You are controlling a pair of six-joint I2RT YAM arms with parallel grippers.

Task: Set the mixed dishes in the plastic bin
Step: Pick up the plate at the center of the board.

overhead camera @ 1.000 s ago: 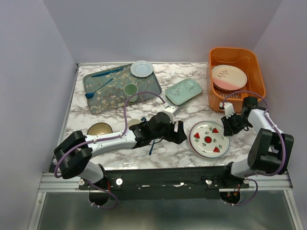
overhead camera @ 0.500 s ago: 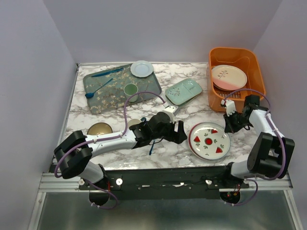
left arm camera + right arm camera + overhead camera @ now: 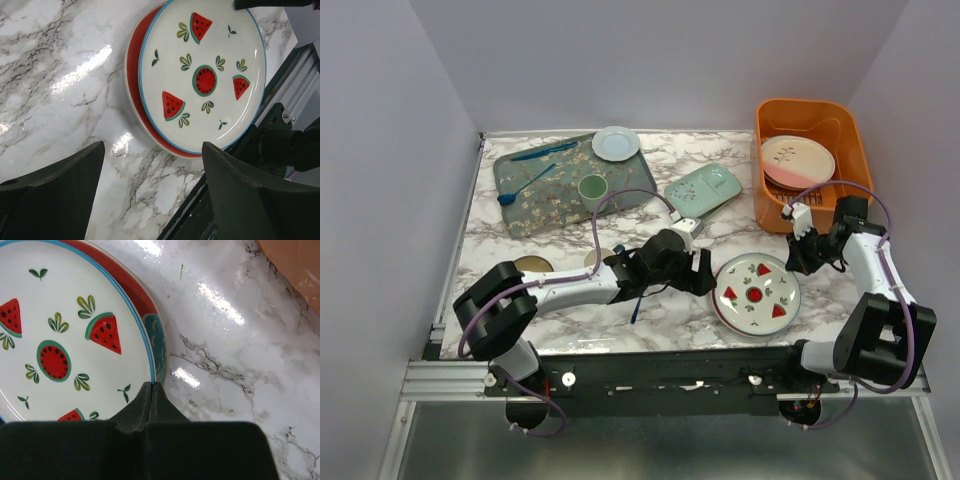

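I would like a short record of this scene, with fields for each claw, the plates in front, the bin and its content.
left claw: open, jaws wide, aimed at the plate stack
right claw: shut, tips at the rim of the watermelon plate
plate stack: watermelon plate held by the right claw, its edge raised off a red plate, on the marble table
orange bin: far right corner, holds a pink plate
outside the bin: green divided dish, on the table left of the bin
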